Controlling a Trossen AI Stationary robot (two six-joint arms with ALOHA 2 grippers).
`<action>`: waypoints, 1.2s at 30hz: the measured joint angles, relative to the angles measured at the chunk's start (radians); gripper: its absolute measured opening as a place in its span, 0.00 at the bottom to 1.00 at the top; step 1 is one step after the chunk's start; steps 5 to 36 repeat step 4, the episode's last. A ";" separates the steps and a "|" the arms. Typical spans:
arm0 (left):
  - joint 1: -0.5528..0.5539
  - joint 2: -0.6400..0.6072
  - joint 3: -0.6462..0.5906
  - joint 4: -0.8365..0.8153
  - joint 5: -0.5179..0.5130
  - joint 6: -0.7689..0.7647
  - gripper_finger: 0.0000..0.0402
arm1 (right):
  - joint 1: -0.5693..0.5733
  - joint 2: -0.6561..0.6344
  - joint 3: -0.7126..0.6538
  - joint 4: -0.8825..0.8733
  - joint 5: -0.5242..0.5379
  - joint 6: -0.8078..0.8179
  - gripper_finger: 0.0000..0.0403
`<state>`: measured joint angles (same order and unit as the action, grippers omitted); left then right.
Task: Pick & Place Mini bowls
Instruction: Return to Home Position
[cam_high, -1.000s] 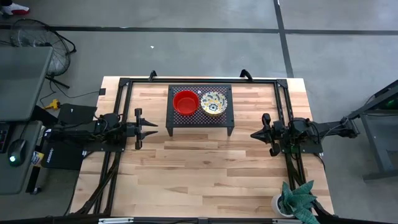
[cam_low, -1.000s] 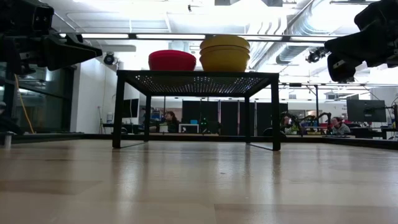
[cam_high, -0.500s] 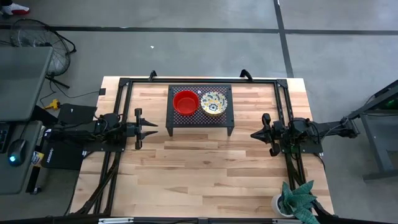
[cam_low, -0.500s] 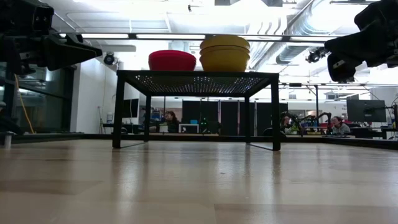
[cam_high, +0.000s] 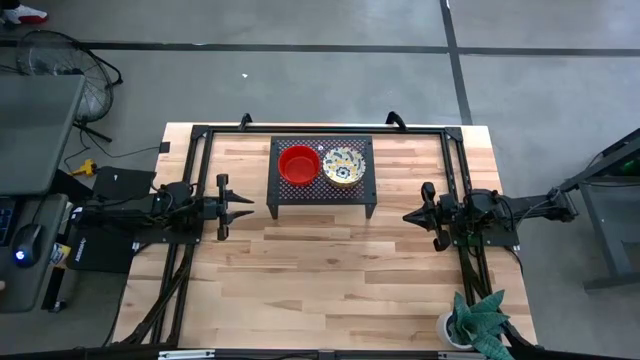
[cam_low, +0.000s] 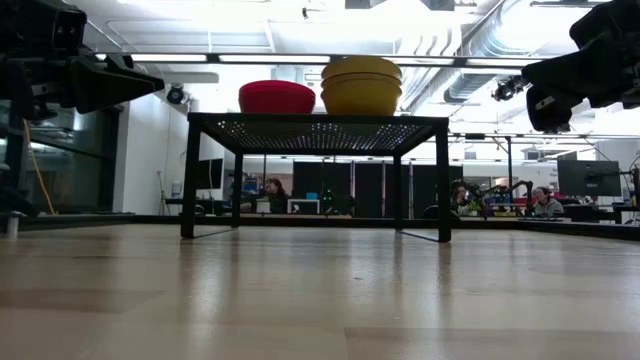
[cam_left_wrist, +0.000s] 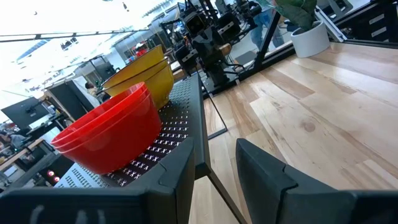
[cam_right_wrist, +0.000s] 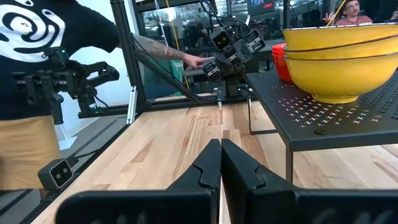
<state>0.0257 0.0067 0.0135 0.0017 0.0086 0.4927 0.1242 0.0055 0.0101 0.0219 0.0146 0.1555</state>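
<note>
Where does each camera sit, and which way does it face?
High: above the table, straight down; left gripper and right gripper flank the shelf.
Low: tabletop height, level toward the shelf; both grippers up high.
Left wrist: past its parted fingers toward the red bowls.
Right wrist: past its closed fingers toward the patterned bowls.
All four share the shelf.

It's bright in here: the ceiling lights (cam_low: 200, 58) burn out to white glare in the low view, leaving the shelf (cam_low: 315, 122) a dark silhouette against them. From above, the wooden table (cam_high: 330, 280) is evenly lit, with only soft, faint shadows beneath the shelf. The red bowls (cam_left_wrist: 109, 134) catch glossy highlights, and the room behind them washes out to white in the left wrist view.
</note>
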 joint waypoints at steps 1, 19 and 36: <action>0.000 0.000 0.000 0.000 0.000 0.000 0.28 | 0.000 0.000 0.000 0.000 0.000 0.000 0.00; 0.000 0.000 0.000 0.000 0.000 0.000 0.28 | 0.000 0.000 0.000 0.000 0.000 0.000 0.00; 0.000 0.000 0.000 0.000 0.000 0.000 0.28 | 0.000 0.000 0.000 0.000 0.000 0.000 0.00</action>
